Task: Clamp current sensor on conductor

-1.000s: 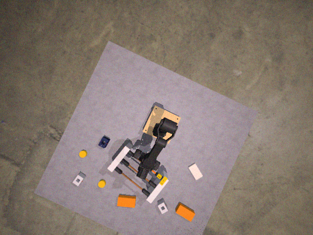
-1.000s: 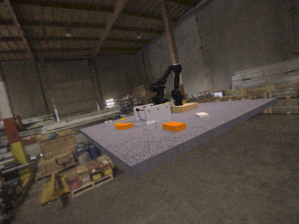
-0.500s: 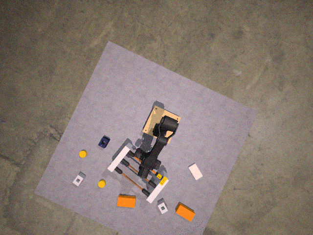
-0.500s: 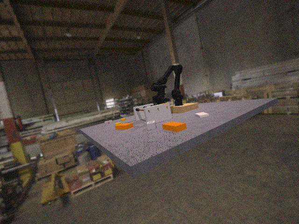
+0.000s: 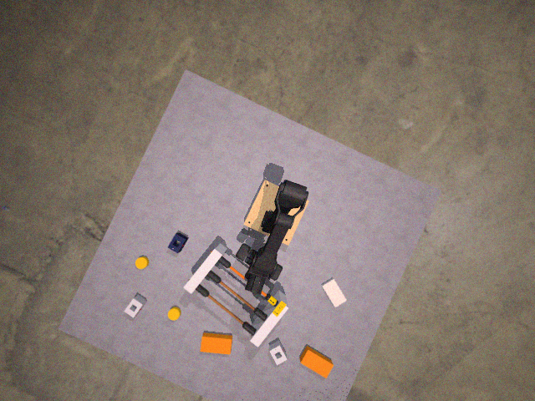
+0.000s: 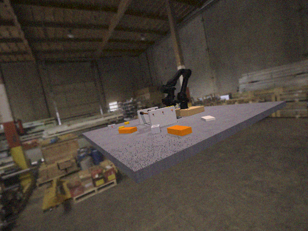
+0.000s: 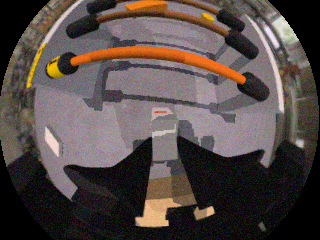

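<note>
My gripper (image 7: pixel 164 139) (image 5: pixel 255 288) is shut on a pale grey-white block with a short red mark, the current sensor (image 7: pixel 164 145). The fingertips are hidden in the exterior view. The LOAD conductor (image 7: pixel 150 53) (image 5: pixel 236 272) is the orange rod with black ends and a yellow band (image 7: pixel 54 68) (image 5: pixel 272 301), nearest the arm base. A yellow label (image 5: pixel 278 308) sits on the panel beside it. In the wrist view the rod crosses apart from the sensor, with grey table between them. Whether the sensor is latched, and its arrow direction, cannot be told.
Two white panels (image 5: pixel 204 271) (image 5: pixel 270 327) carry the rods, including two other conductors (image 5: pixel 237 295) (image 5: pixel 224 308). Around them are orange blocks (image 5: pixel 216 343) (image 5: pixel 316 361), yellow discs (image 5: pixel 141 262) (image 5: pixel 174 313), white holed blocks (image 5: pixel 129 312) (image 5: pixel 281 359), a dark blue block (image 5: pixel 183 238) and a white slab (image 5: pixel 334 292).
</note>
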Controlling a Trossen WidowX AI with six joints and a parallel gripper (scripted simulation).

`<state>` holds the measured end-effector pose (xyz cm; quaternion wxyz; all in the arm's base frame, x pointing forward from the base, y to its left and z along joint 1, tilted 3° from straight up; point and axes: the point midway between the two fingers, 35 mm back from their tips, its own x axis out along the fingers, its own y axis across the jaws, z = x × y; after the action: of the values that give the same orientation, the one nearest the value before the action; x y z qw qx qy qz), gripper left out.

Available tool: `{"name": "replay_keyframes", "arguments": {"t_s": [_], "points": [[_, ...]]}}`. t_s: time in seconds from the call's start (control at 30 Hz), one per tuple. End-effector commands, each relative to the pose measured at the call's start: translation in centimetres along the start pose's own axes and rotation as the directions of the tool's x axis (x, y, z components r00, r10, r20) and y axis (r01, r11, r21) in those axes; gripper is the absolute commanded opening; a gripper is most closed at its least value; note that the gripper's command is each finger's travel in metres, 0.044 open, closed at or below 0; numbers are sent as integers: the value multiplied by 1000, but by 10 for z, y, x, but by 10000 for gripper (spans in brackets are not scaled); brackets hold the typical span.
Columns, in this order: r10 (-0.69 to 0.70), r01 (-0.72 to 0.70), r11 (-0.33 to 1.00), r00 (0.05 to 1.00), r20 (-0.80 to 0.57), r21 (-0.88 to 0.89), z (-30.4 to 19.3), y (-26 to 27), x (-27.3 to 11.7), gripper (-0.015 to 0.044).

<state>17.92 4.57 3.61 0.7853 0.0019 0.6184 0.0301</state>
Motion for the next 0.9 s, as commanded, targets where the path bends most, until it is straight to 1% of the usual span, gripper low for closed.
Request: {"name": "replay_keyframes", "arguments": {"t_s": [0.0,0.23,0.6,0.77,0.8,0.87], "points": [[-6,6,1000,1000,0,3,-5,-1,0,0],[-6,6,1000,1000,0,3,-7,-1,5,0],[0,0,1000,1000,-1,-1,-5,0,1,285],[0,0,1000,1000,-1,-1,-4,0,-1,285],[-1,1,1000,1000,0,0,-4,0,-8,285],[-4,4,1000,1000,-1,1,-4,0,-34,285]]}}
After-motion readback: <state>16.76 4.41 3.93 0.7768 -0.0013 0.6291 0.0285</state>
